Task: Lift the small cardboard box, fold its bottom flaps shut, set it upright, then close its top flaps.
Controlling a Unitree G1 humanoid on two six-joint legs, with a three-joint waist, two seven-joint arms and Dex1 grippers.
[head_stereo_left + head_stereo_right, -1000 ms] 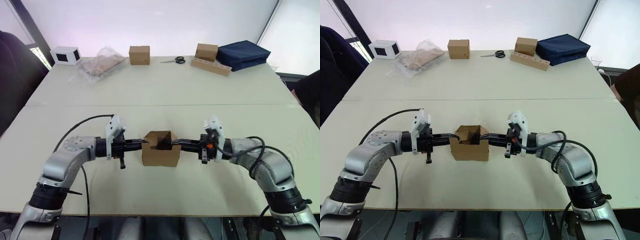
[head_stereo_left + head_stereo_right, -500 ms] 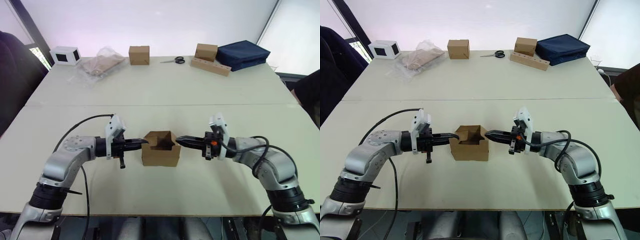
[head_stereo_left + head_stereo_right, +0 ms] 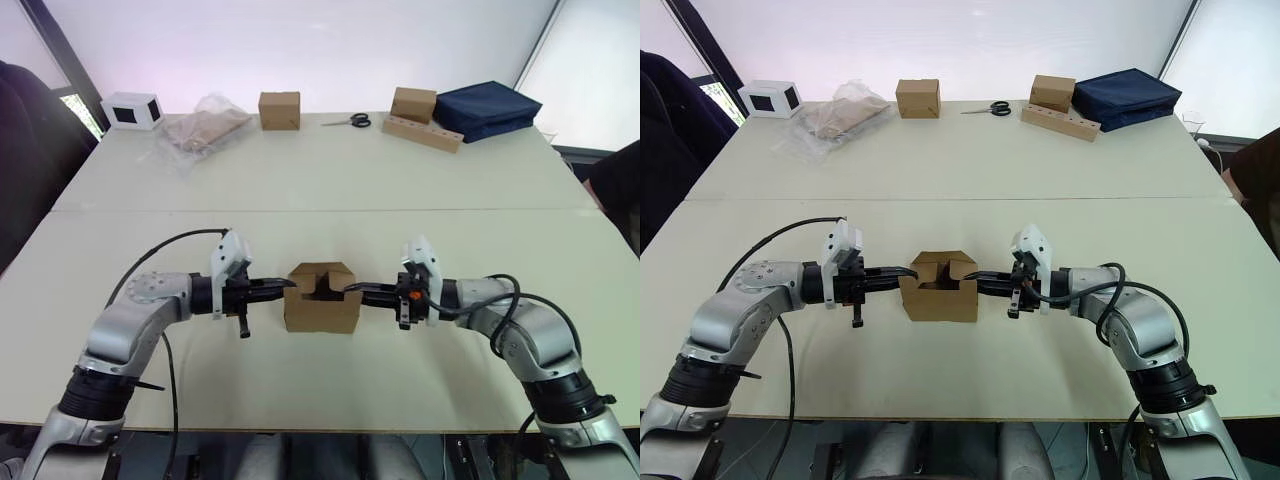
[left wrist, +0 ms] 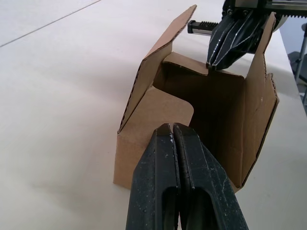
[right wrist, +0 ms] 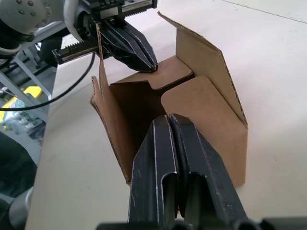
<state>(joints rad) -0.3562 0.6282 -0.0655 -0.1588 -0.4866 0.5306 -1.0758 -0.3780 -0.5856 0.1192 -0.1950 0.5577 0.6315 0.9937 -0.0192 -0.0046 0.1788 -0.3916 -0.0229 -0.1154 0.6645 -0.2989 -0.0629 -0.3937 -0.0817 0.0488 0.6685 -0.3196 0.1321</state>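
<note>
While standing upright on the near part of the pale worktop (image 3: 320, 200), midway between both arms, small cardboard box (image 3: 322, 302) with top open, long flaps raised and the two rounded end flaps pushed inward over the cavity. Left pincer (image 3: 289, 287) reaching in from the left, black fingers pressed together with no gap, nothing clamped, tips resting against the left end flap at the box's upper edge. Right pincer (image 3: 352, 291) coming from the right at the same height, fingers likewise pressed flat against each other, holding nothing, tips at the right end flap. Seen along the left wrist: closed fingers (image 4: 175, 191) just at the rounded flap, with the other arm's tips (image 4: 230, 40) pointing down onto the opposite flap. Seen along the right wrist: the same arrangement mirrored, own fingers (image 5: 175, 177) over one flap, opposing tips (image 5: 132, 45) touching the far one.

Along the far edge of the worktop, well apart from the box: white box with a black face (image 3: 131, 110) at far left, crumpled clear plastic bag (image 3: 203, 125) beside it, cube-like brown carton (image 3: 279, 110) near the middle, scissors (image 3: 348, 121) to its right, second brown carton (image 3: 413, 104) sitting on a wooden block (image 3: 421, 133), and dark blue folded fabric case (image 3: 487, 108) at far right.
</note>
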